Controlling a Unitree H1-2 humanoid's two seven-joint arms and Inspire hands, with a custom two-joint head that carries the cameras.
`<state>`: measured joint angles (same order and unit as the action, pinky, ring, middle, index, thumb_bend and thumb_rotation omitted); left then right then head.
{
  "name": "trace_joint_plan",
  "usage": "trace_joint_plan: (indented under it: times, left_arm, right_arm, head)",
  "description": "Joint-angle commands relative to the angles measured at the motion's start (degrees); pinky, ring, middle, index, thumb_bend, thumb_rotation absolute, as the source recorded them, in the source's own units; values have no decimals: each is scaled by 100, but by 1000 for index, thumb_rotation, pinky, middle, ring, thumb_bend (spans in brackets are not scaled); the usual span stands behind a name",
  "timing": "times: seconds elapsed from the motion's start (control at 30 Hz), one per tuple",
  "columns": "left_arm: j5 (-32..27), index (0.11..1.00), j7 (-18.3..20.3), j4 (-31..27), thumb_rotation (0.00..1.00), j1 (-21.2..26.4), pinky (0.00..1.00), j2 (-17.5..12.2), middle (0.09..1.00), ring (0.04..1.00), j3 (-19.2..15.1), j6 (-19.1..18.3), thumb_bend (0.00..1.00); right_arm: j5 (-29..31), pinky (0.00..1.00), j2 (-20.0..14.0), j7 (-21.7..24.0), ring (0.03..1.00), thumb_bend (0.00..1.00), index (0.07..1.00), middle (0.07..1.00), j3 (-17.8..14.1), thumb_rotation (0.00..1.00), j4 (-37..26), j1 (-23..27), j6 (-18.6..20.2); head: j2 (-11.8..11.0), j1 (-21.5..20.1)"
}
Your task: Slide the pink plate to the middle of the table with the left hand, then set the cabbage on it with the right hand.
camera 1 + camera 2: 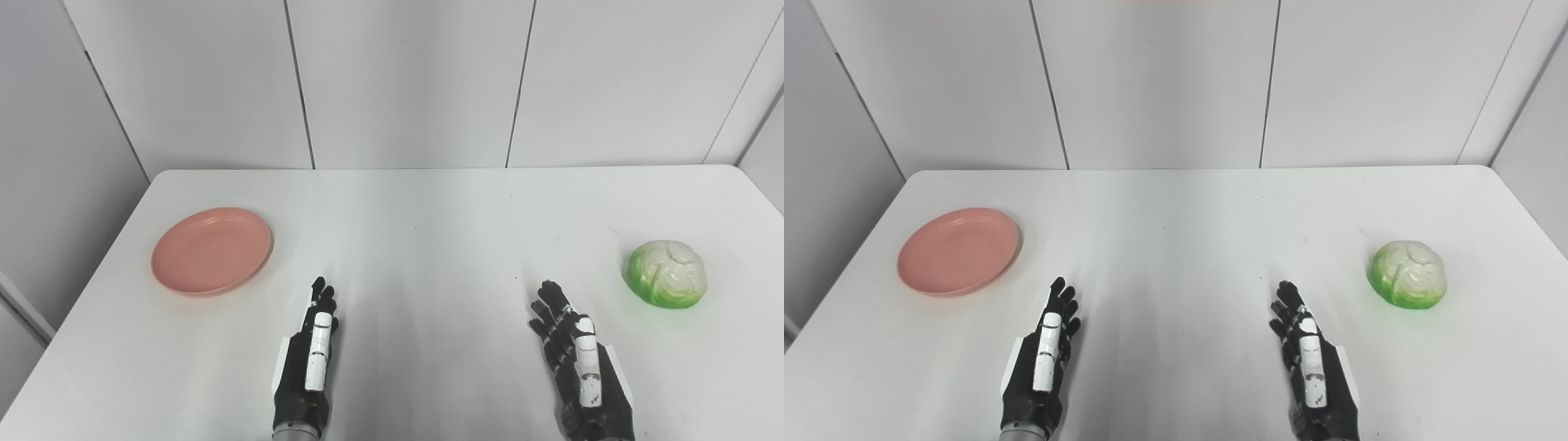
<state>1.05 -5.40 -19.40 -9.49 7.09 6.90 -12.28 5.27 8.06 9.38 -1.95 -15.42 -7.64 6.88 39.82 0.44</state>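
Resting apart near the front of the white worktop [429, 214], the left hand [309, 361] and right hand [579, 364] are waiting spread and empty, flanked by the round pink plastic plate [211, 251] far left and the green-white cabbage [666, 273] far right, both untouched.

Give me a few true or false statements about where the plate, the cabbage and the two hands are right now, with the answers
1. The pink plate lies on the left part of the table. True.
2. The cabbage sits on the plate. False: it rests on the bare table at the far right, well apart from the plate.
3. The left hand is touching the plate. False: it is near the front edge, clear of the plate, holding nothing.
4. The right hand is open and holds nothing. True.
5. The plate has nothing on it. True.
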Motion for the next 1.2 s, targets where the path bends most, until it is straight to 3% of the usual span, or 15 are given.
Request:
trace_joint_plan:
  times: [0.0,0.5,0.87,1.17]
  left_arm:
    - [-64,1000,32,-120,1000,-351,1000,42,994,1000,-27,113,685]
    - [159,1000,-121,644,1000,-331,1000,247,989,991,140,740,576]
    - [269,1000,-131,1128,1000,-276,1000,284,1000,999,84,1137,605]
    - [218,1000,-104,1393,1000,-228,1000,237,1000,1000,1,1374,591]
  right_arm:
    - [47,962,-370,90,946,837,910,948,42,976,-141,-340,-116]
    - [248,995,-589,367,960,806,935,968,-215,1000,716,-244,-800]
    - [234,1000,-650,359,965,805,944,973,-203,1000,1276,-141,-1201]
    - [239,1000,-642,251,968,787,947,971,-110,1000,1523,-110,-1385]
  head:
    - [-92,55]
    - [-988,773]
    - [-1542,883]
    - [-1836,802]
